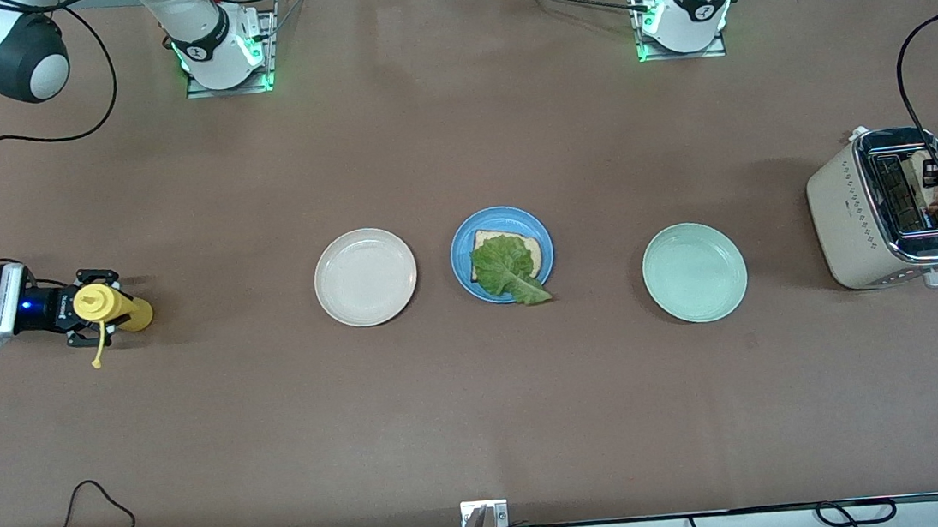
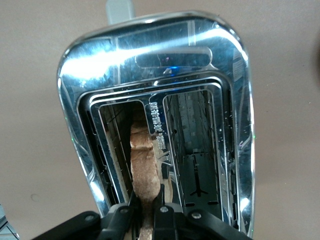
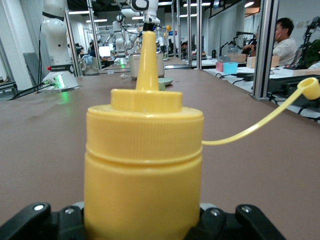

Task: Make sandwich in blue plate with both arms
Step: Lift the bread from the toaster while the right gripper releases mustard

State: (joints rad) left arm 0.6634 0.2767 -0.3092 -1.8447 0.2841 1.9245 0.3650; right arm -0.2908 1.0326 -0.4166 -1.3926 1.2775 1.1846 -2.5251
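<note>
Nearest the front camera lies bare brown table (image 1: 484,417), with three plates in a row farther up it.

Going by size, the toaster (image 1: 890,210) sits at the left arm's end of the table. Directly above it, the left gripper (image 2: 146,212) has its fingers pressed onto a slice of bread (image 2: 145,165) standing in one slot; the other slot looks empty. If the pull is not straight up, the slice could scrape the slot's wire guides, tear, or tip the toaster.

Well away from that gripper, between a cream plate (image 1: 365,276) and a green plate (image 1: 694,272), the blue plate (image 1: 502,254) holds one bread slice (image 1: 506,247) under a lettuce leaf (image 1: 510,270). One end of the leaf overhangs the rim, so a top slice set down off-centre may push it off the plate.

At the right arm's end, the right gripper (image 1: 86,307) pinches an upright yellow squeeze bottle (image 1: 110,305) low at the table. Its cap (image 3: 310,88) hangs loose on a strap, and tilting the bottle in transit could spill sauce.
</note>
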